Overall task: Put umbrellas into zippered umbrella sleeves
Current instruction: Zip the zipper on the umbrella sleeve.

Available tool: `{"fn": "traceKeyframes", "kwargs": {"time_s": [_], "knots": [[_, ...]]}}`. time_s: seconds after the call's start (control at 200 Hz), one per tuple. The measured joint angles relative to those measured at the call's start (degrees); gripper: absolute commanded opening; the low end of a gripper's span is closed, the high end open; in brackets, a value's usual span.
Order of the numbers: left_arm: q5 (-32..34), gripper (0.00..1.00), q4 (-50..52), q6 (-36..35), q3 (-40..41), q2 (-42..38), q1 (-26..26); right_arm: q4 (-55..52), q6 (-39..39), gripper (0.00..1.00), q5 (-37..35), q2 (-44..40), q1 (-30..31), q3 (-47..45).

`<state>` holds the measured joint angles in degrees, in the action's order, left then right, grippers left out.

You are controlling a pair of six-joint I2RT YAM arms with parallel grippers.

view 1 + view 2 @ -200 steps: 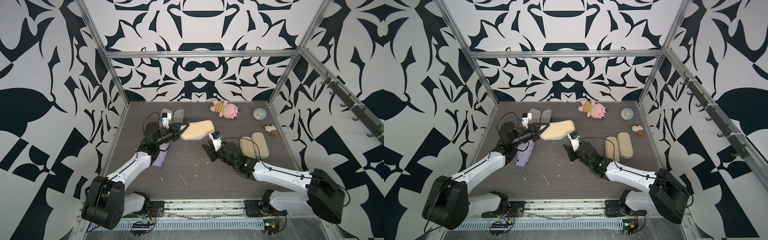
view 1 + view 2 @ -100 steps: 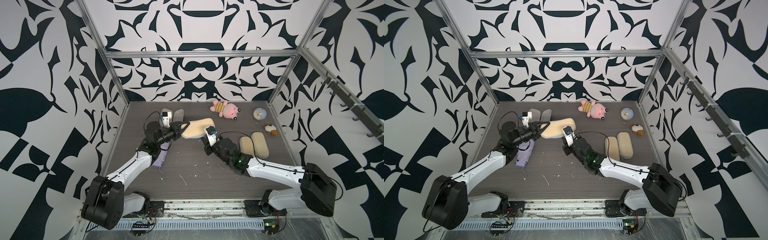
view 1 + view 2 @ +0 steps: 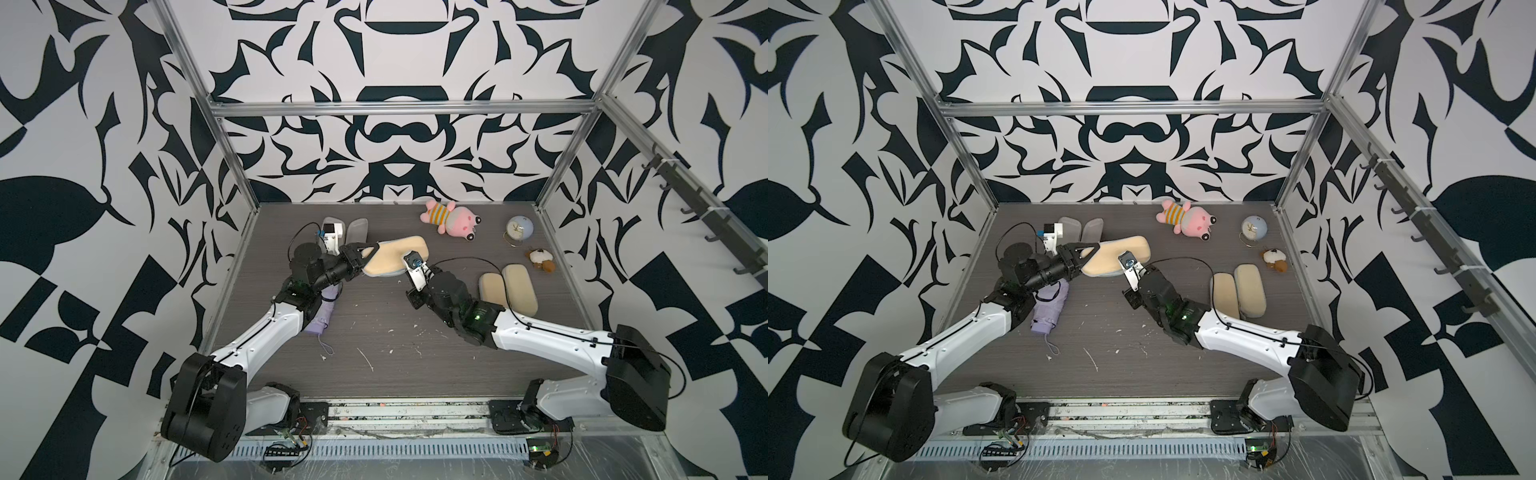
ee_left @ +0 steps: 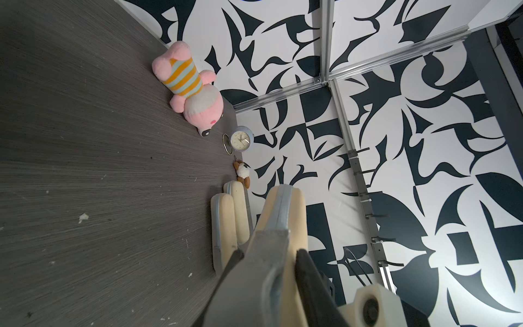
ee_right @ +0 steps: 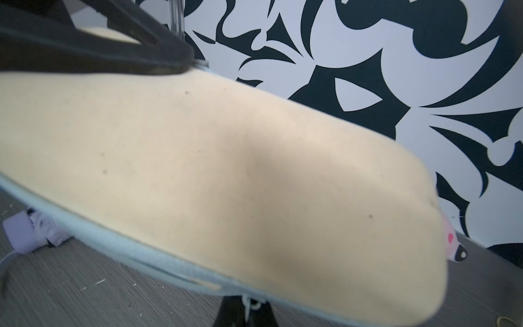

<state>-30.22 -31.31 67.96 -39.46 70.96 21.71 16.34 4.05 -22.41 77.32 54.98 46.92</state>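
A beige zippered sleeve (image 3: pixel 395 257) (image 3: pixel 1117 255) is held up off the table, with my left gripper (image 3: pixel 365 257) (image 4: pixel 268 253) shut on one end of it. My right gripper (image 5: pixel 246 307) sits under the sleeve's grey zip edge (image 5: pixel 135 254), shut on the small white zip pull; in both top views its fingertips are hidden beneath the sleeve. A lavender umbrella (image 3: pixel 322 318) (image 3: pixel 1048 305) lies on the table under my left arm. Behind the left wrist, an open sleeve (image 3: pixel 356 230) shows its pale lining. Two closed beige sleeves (image 3: pixel 507 289) (image 4: pixel 229 223) lie side by side at the right.
A pink plush toy (image 3: pixel 451 216), a small round clock (image 3: pixel 518 230) and a little brown plush (image 3: pixel 540 259) sit along the back right. White scraps are scattered on the dark table (image 3: pixel 395 353). The cage's patterned walls close in on three sides.
My right arm has moved up to the lifted sleeve's lower edge and its jaws have shut on the zip pull. The left gripper has kept holding the sleeve in place.
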Motion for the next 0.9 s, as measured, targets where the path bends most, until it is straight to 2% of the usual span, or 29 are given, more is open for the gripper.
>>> {"fn": "traceKeyframes", "kwargs": {"time_s": [0.215, 0.4, 0.61, 0.785, 0.85, 0.9], "knots": [[2.16, 0.02, 1.36, -1.4, 0.9, -2.38, 0.59, -2.03, 0.42, 0.0, -7.32, 1.95, 5.81, 2.27], [11.1, 0.02, -4.44, -1.46, 4.24, -1.62, 5.7, -1.14, -2.14, 0.0, -6.62, 7.8, 12.24, 7.93], [23.58, 0.07, -11.52, -1.49, 5.57, 4.35, 9.77, -2.58, -7.63, 0.0, -9.86, 12.94, 10.45, 10.25], [29.99, 0.08, -17.27, -0.13, 8.09, 8.63, 11.98, -4.74, -12.74, 0.0, -6.88, 14.97, 8.7, 10.25], [31.93, 0.07, -19.39, 0.7, 9.68, 8.81, 12.33, -5.57, -15.89, 0.29, -2.8, 14.43, 7.48, 9.97], [33.07, 0.07, -21.44, 1.68, 10.91, 8.55, 12.59, -5.14, -19.17, 0.4, 3.63, 13.0, 6.29, 9.16]]}}
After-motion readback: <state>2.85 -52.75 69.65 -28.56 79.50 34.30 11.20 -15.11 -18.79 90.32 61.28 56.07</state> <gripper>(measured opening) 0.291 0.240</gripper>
